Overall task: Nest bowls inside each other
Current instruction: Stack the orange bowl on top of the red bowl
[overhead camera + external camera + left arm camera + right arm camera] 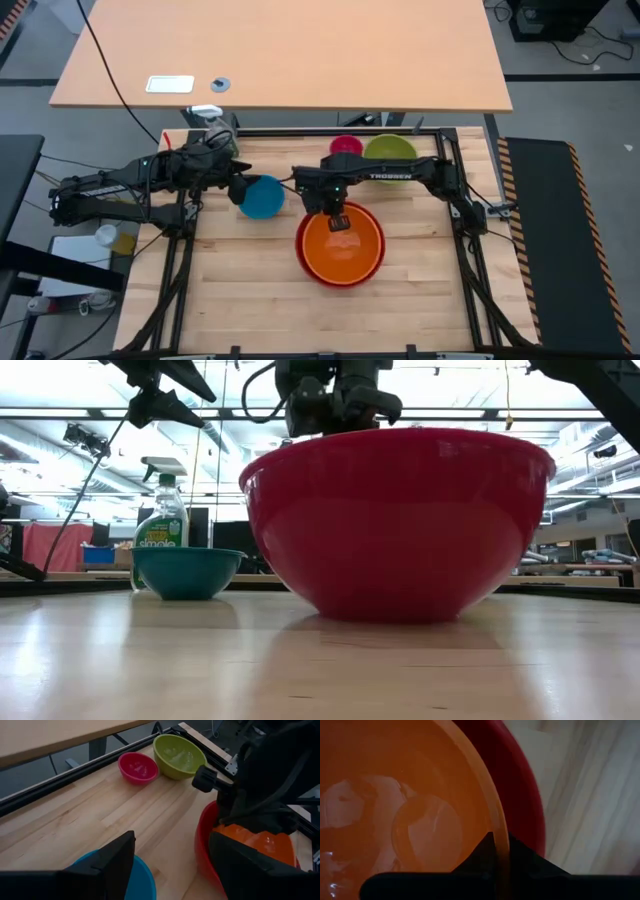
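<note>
The orange bowl (340, 250) sits down inside the red bowl (304, 262) at the table's middle, and my right gripper (338, 219) is shut on its far rim. In the low view only the red bowl (400, 520) of these two shows, with that gripper above it. The blue bowl (264, 198) stands on the table to the left. My left gripper (238, 187) hangs open above the blue bowl's left edge. The pink bowl (346, 146) and the green bowl (390, 152) stand side by side at the far edge. My right gripper pinches the orange bowl's rim (496, 822) on its far side, one finger inside the bowl and one outside, between it and the red bowl's wall (520, 795). The fingers point down from above. Whether the orange bowl rests on the red bowl's bottom cannot be told.
A spray bottle (212, 118) stands at the far left corner, behind the blue bowl (186, 570). A black frame (470, 230) borders the wooden table. A second tabletop (280, 50) lies beyond the far edge. Bare wood stretches along the near side.
</note>
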Motion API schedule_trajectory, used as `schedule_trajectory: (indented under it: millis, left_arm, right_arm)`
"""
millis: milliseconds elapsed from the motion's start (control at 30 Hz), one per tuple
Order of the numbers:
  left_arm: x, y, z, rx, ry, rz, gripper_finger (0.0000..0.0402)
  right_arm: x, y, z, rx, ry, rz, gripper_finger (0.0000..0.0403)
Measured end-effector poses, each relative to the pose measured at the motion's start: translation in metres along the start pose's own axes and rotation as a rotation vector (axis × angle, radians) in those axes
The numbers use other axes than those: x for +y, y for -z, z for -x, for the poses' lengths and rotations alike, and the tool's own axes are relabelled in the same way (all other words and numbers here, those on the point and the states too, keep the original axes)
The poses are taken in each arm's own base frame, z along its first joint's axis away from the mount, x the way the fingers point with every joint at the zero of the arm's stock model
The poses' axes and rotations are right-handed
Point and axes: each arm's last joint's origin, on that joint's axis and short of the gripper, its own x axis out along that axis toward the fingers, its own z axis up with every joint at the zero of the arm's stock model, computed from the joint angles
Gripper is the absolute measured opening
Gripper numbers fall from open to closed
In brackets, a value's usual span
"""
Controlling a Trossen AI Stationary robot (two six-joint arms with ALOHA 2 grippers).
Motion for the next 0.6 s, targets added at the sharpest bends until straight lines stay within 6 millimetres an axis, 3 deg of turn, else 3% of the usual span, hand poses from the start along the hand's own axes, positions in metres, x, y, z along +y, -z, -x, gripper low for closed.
schedule_trajectory:
  millis: [267, 600]
  left_arm:
    - [0.000, 0.000, 0.000, 0.000, 0.000, 0.000, 0.0258]
    - [-0.002, 0.001, 0.000, 0.042, 0.071, 0.001, 0.0258]
  right_arm:
    - [-0.001, 0.003, -0.008, 0.020, -0.024, -0.070, 0.0058]
    - [-0.004, 0.005, 0.008, 0.040, 0.004, -0.114, 0.0168]
